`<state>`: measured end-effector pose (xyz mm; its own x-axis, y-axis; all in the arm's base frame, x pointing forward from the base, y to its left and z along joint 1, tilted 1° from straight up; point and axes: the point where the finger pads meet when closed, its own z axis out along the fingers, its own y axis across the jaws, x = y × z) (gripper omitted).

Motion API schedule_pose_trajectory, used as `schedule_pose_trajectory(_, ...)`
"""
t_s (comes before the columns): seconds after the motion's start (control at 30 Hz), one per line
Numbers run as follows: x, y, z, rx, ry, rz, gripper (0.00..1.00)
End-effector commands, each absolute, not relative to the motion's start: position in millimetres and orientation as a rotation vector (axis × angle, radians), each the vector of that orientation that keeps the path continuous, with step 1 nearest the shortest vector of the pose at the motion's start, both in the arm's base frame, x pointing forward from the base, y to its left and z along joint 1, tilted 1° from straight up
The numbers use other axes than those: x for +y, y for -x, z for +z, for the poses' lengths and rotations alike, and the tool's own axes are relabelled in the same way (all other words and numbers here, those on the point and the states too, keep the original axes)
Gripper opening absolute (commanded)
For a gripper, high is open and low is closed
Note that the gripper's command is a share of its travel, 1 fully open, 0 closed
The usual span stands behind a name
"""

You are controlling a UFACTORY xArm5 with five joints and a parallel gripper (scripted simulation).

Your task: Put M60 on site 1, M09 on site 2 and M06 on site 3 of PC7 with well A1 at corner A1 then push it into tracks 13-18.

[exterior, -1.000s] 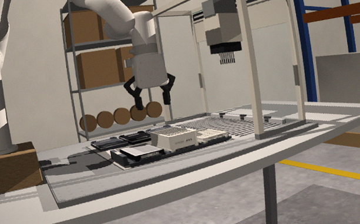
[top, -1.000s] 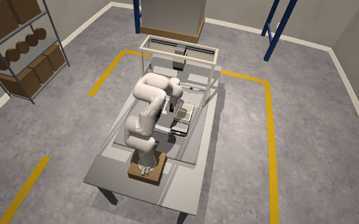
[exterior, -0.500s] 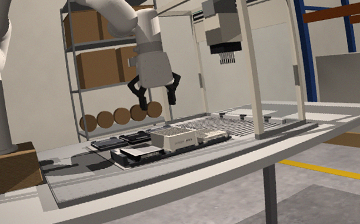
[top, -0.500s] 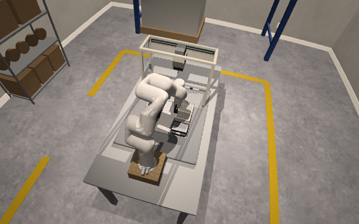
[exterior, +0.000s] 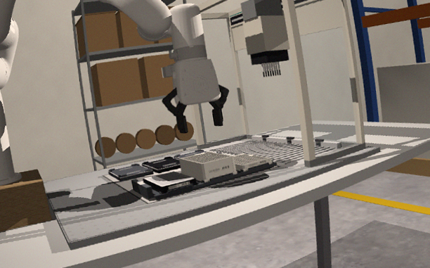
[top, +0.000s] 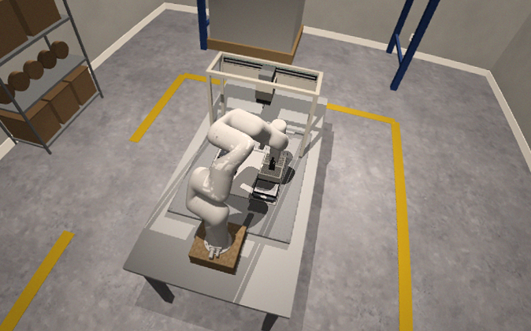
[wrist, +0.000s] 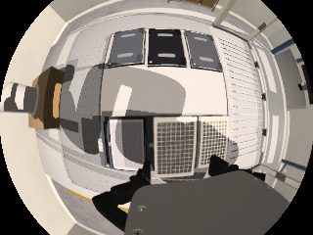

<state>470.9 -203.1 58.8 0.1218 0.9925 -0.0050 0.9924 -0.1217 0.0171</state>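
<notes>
Now the fingers (exterior: 199, 120) hang spread wide and empty, well above the worktop (exterior: 198, 224), with nothing between them. Directly below them lies the dark plate carrier (exterior: 176, 189), loose on the apron in front of the ribbed rails (exterior: 266, 147), which lie beyond the fingers under the cream frame (exterior: 298, 69).

All three sites look filled. The tall deep-well block (exterior: 208, 166) sits on the middle site, right under the fingers. A low plate (exterior: 168, 178) lies on the handle side of them, and another low plate (exterior: 252, 159) on the rail side. That order fits the task, so the loading seems done, and the spread fingers probably stand high to keep off the tall block while moving on to the push. The three dark nests (wrist: 164, 47), on the far side of the carrier in the wrist view, show no plates.

Much stays uncertain. Labels on the block are too small to read, so well A1 corners cannot be checked. The wrist camera's own housing covers the near edge of the carrier. From above, the arm (top: 227, 151) hides part of the apron, and the track numbers and the lamp cannot be made out.
</notes>
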Motion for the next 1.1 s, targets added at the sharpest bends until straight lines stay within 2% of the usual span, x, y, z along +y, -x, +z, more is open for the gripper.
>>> schedule_pose_trajectory(0.0,-229,-470,60,2.074,-2.343,0.034,1.0)
schedule_pose_trajectory(0.53,-298,-461,60,2.074,-2.342,0.033,1.0)
schedule_pose_trajectory(1.07,-298,-461,60,2.074,-2.342,0.033,1.0)
